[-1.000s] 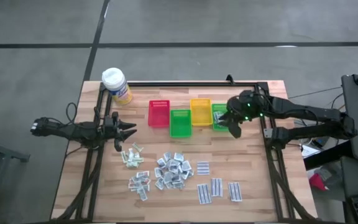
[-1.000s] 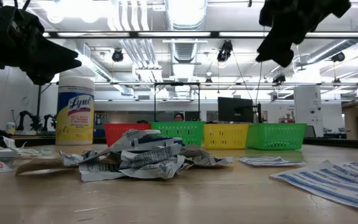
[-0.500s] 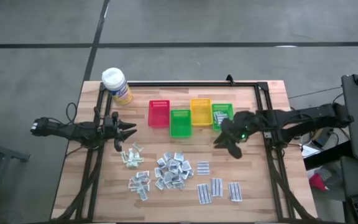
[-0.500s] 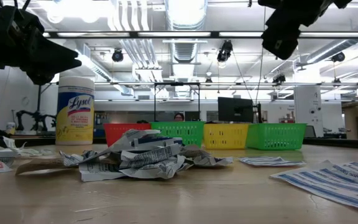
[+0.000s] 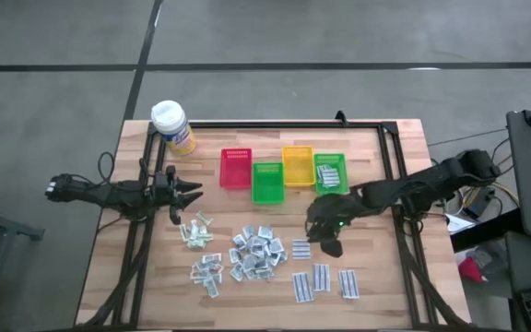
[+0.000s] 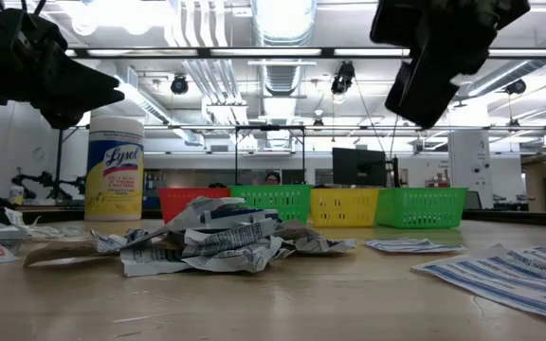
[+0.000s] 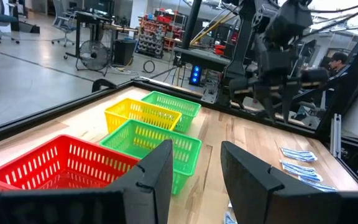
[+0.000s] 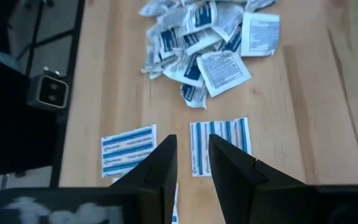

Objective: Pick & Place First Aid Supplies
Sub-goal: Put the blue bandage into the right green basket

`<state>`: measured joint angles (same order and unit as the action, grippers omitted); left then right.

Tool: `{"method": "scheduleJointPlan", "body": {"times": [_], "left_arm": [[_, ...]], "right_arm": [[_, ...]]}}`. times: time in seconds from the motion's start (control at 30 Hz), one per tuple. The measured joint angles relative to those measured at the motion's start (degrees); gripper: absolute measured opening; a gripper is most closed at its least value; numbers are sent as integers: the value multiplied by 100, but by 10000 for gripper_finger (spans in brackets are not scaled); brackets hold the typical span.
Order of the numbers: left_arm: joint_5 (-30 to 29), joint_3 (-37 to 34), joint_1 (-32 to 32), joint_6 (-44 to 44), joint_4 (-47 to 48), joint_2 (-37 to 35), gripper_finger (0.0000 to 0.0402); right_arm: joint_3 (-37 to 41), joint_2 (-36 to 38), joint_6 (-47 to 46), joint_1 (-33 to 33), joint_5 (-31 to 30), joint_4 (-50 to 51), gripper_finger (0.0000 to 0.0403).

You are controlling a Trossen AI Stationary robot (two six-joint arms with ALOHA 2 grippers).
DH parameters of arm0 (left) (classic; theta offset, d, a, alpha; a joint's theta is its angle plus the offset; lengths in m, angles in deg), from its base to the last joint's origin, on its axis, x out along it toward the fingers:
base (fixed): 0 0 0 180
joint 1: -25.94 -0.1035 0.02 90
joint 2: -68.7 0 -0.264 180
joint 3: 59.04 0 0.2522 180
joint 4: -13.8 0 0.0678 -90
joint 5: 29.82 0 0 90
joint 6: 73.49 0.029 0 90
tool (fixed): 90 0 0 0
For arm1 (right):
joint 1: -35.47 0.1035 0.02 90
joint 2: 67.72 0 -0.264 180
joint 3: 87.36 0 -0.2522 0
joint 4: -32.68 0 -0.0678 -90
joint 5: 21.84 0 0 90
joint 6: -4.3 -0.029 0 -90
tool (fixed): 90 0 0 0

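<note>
High view: wood-plank table (image 5: 376, 277) w/ black frame rails. Left gripper (image 5: 194, 193) parked at left edge, fingers spread, nothing in it. Right gripper (image 5: 325, 242) hangs over bare wood betw bins and striped strips (image 5: 322, 278), holding nothing. Crinkly packet pile (image 5: 256, 254) mid-table; 4 slotted plastic bins far side, far-right green bin (image 5: 329, 172) already has strips inside. Yellow bottle (image 5: 173, 126) far-left corner.

Low view: bottle label reads "Lysol" (image 6: 114, 156). Crumpled pile center, flat strips right.

Left wrist view: mesh-walled red bin (image 7: 48, 165) nearest.

Right wrist view: fingers (image 8: 232, 168) part-open w/ a narrow gap, over blue-striped strip; open wood around.
</note>
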<state>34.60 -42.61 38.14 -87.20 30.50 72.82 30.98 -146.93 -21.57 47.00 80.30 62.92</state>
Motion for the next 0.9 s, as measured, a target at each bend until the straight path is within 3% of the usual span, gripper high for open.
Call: {"method": "scheduleJointPlan", "body": {"times": [0.17,0.53,0.9], "left_arm": [[2,0,-1,2,2,10,131],[2,-1,0,0,2,101,131],[2,-2,-1,-17,2,143,131]], "right_arm": [[-317,-551,311,-2,33,175,108],[-1472,-1811,1257,-2,34,1758,138],[-2111,-2597,1688,-7,-31,2245,125]]}}
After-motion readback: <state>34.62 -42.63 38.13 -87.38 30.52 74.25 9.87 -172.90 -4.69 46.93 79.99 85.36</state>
